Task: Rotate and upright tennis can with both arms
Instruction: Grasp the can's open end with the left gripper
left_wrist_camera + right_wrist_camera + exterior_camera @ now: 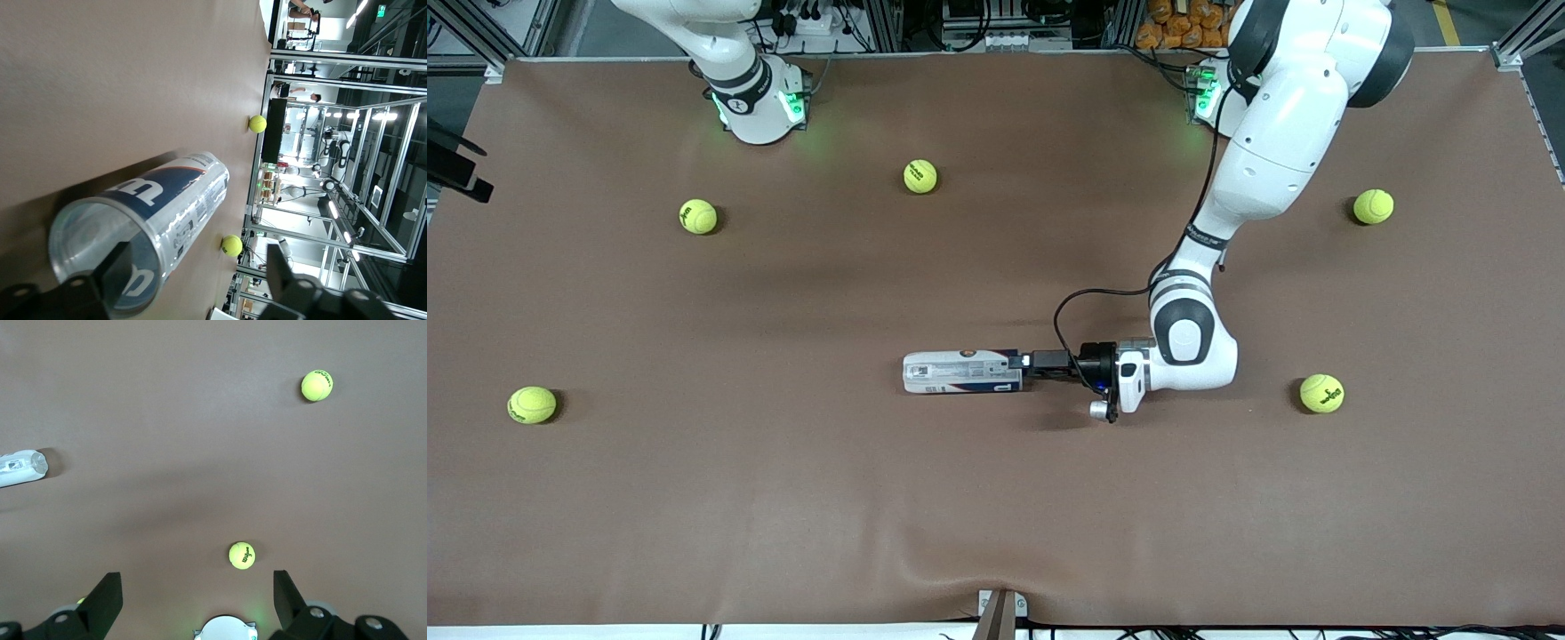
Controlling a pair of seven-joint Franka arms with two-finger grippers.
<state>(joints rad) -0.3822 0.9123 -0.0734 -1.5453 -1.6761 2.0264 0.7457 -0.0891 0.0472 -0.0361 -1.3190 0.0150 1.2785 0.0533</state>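
Observation:
The tennis can (960, 372) lies on its side in the middle of the brown table (783, 498). Its clear end points toward the left arm's end of the table. My left gripper (1024, 366) is low and level at that end. In the left wrist view the tennis can (153, 213) lies lengthwise away from the left gripper (197, 260); one finger sits at the can's clear end and the other stands well off to its side, jaws apart. My right gripper (197, 581) hangs open and empty high over its own end of the table, and the tennis can (20, 468) shows far off.
Several yellow-green tennis balls lie scattered: two (920, 176) (698, 216) near the right arm's base, one (532, 404) at that end of the table, and two (1373, 206) (1321, 393) at the left arm's end. A black cable (1063, 311) loops above the left wrist.

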